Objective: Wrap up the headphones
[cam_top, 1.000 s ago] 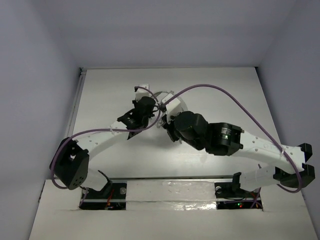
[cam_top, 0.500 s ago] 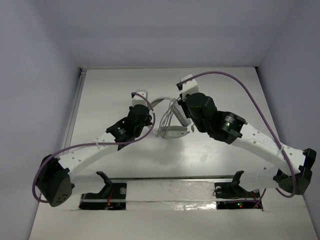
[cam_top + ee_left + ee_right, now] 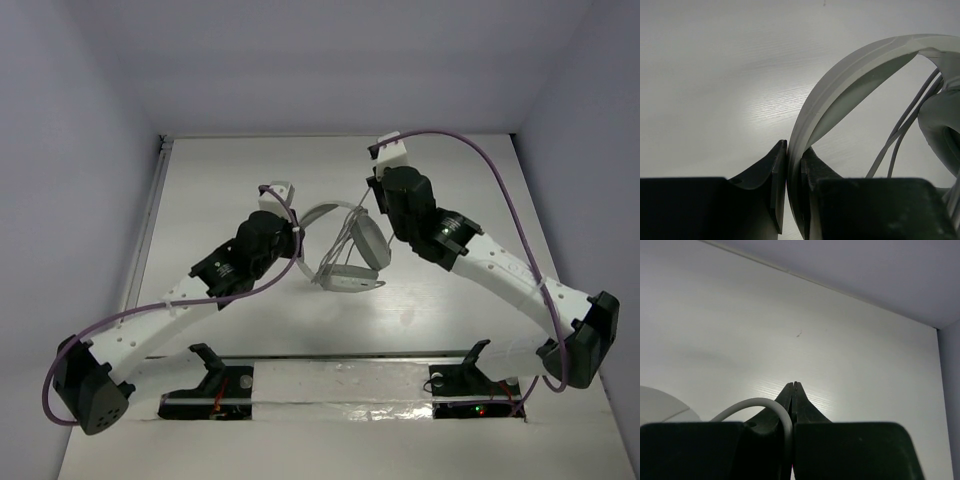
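Observation:
The white headphones [image 3: 355, 250] are held up over the middle of the table, ear cups hanging low, headband [image 3: 322, 212] arching left. My left gripper [image 3: 296, 232] is shut on the headband [image 3: 840, 85]; in the left wrist view its jaws clamp the band's edge, with an ear cup [image 3: 942, 125] and thin grey cord strands [image 3: 900, 135] to the right. My right gripper [image 3: 380, 205] is shut on the grey cord [image 3: 757, 405], which loops out leftward from between its closed jaws. Several cord strands [image 3: 345, 235] run down across the ear cups.
The white table [image 3: 230, 180] has a raised rail along its left edge [image 3: 150, 215] and pale walls behind. Purple cables [image 3: 480, 160] arch over both arms. The mounts of both arms [image 3: 225, 380] sit at the near edge.
The right arm swung back and to the right with the cord, and the left arm extended, lifting the headphones clear so headband and ear cups now show between the grippers.

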`<state>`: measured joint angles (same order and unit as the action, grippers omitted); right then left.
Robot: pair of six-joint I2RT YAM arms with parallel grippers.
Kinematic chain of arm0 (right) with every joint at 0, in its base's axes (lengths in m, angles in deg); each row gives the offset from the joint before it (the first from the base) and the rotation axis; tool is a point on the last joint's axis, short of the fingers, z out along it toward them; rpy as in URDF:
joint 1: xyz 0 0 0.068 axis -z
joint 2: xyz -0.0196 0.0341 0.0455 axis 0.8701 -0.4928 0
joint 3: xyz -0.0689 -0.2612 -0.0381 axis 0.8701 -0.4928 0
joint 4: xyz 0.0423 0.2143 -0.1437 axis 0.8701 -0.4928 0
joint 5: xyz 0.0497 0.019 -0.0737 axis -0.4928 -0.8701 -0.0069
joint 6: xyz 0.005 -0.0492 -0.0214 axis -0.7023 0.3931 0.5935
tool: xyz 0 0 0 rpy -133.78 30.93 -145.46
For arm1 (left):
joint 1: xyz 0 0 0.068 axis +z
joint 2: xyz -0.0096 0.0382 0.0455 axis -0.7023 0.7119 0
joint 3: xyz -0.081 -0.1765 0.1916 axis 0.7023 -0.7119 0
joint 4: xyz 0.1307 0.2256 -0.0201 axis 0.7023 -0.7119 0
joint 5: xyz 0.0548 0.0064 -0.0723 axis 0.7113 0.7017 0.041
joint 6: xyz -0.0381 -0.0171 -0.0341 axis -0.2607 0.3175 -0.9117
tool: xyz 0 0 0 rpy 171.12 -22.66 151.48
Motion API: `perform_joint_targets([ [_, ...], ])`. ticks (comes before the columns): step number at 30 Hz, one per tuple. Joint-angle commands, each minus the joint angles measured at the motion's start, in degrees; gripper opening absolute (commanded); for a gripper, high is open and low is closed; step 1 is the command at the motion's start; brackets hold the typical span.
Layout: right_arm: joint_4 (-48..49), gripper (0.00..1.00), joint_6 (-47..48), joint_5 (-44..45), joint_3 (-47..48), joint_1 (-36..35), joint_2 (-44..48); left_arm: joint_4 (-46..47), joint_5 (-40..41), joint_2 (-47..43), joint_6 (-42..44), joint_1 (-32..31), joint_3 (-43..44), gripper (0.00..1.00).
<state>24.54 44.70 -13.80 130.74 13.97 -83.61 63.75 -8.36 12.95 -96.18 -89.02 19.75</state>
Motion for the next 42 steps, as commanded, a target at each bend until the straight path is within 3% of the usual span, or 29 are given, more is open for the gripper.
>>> perform_joint_targets([
  [1,5.77,0.00,-2.15,-2.78,-0.91,1.41,-0.10,2.84,-6.65,-2.44,-1.13,0.02,4.35,0.00],
  [8,9.80,0.10,-9.17,-8.14,-6.70,3.96,0.78,3.54,-12.44,-3.94,-2.01,0.54,9.00,0.00],
  [9,10.85,0.16,-9.80,-8.50,-7.76,3.96,1.39,3.63,-12.97,-4.20,-2.18,1.15,9.97,0.00],
  [16,26.92,0.28,-17.35,-23.93,-19.45,6.77,6.04,4.15,-14.30,-4.38,-4.12,1.69,12.53,0.00],
  [24,36.87,0.37,-23.95,-36.79,-27.63,11.16,7.45,5.12,-13.60,-5.17,-5.44,2.21,12.96,0.00],
  [26,39.51,0.37,-25.79,-40.39,-29.65,12.66,7.98,5.21,-13.24,-5.52,-5.53,2.74,13.23,0.00],
  [27,40.04,0.29,-26.23,-41.97,-30.00,13.88,7.90,5.21,-13.07,-5.69,-5.61,2.74,13.40,0.00],
  [29,41.36,0.21,-27.02,-44.53,-30.53,13.89,7.46,6.60,-13.59,-5.87,-5.79,2.74,13.49,0.00],
  [30,41.89,0.12,-27.29,-45.06,-30.62,13.89,6.93,6.62,-13.51,-5.78,-6.22,2.74,13.75,0.00],
  [32,43.03,0.07,-28.43,-48.22,-30.97,13.89,6.06,7.66,-13.42,-5.96,-6.75,2.74,13.58,0.00],
  [37,47.51,0.12,-31.51,-50.51,-33.96,13.89,3.60,8.99,-12.37,-6.48,-8.42,3.27,13.58,0.00],
  [42,53.40,0.32,-35.38,-54.64,-36.25,13.89,0.52,11.62,-11.31,-6.05,-10.18,3.27,12.79,0.00],
])
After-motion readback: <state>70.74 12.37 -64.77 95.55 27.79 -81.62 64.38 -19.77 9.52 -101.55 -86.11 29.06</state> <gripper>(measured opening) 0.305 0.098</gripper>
